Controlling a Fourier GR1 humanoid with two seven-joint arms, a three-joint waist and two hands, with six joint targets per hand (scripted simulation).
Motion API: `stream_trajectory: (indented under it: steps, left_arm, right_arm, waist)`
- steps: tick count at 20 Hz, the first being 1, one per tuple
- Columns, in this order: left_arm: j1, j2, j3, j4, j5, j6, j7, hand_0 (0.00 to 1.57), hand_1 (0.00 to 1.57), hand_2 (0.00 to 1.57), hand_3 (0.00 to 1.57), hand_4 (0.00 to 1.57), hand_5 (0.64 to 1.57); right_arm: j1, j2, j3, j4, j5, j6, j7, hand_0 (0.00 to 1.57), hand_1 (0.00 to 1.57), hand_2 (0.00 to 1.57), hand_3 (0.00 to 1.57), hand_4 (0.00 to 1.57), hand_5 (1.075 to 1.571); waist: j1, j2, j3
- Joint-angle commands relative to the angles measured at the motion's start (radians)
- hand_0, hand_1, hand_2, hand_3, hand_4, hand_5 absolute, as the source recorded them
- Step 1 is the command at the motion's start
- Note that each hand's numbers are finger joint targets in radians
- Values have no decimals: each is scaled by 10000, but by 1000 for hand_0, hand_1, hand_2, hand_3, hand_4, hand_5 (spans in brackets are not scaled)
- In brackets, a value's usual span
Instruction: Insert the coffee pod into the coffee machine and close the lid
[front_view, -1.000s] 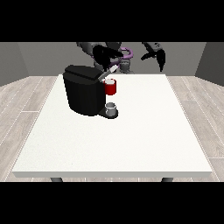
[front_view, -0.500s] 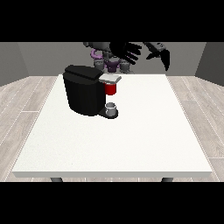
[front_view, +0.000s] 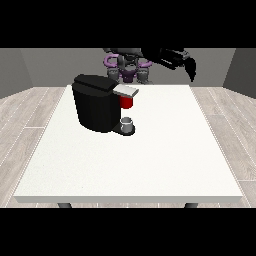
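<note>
- On the white table (front_view: 165, 150), toward its far left part, you have the black coffee machine (front_view: 96, 104); its grey lid (front_view: 126, 90) lies down flat over the red pod holder (front_view: 127, 102), and a small grey cup (front_view: 128, 123) stands on the machine's base below.
- You cannot see the coffee pod on its own; judging by the lowered lid and the red part under it, it is probably already inside.
- The step in hand looks like the end of the task: lid down, arms clear.
- The hand at the view's right (front_view: 186, 62) hangs raised beyond the table's far edge, well apart from the machine, fingers drooping downward and holding nothing.
- You cannot pick out the other hand against the robot's dark body.
- If the lid is not fully seated, your next move calls for a downward press on its front.
- Open table lies to the right and near side; the machine sits close to the left edge.
</note>
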Motion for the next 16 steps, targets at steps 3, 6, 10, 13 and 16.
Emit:
stream_trajectory:
  steps: [3,6,10,13,16]
  left_arm:
    - [-278,132,-54,-431,321,-348,269,0,0,0,0,395,1571]
    - [-547,199,244,23,362,-190,-143,0,0,0,0,377,1571]
    - [-782,381,257,-116,619,-510,122,0,0,0,0,0,1571]
    - [-433,280,173,-193,684,-583,14,0,0,0,0,278,1571]
    - [-805,153,101,-252,392,-89,467,0,0,0,0,297,1571]
  right_arm:
    - [-458,-62,-92,596,243,-111,-617,0,0,0,0,0,1571]
    - [-991,159,-122,599,231,-189,-447,0,0,0,0,0,1571]
    - [-1432,161,-500,979,133,-528,-320,0,0,0,0,0,1571]
    - [-1109,263,-552,1182,-1,-322,-627,0,0,0,0,0,1571]
    - [-1352,218,-651,1318,-122,-77,-788,0,0,0,0,98,1571]
  waist:
    - [550,535,3]
    - [357,856,-1]
    - [737,1029,0]
    - [704,952,2]
    - [425,949,4]
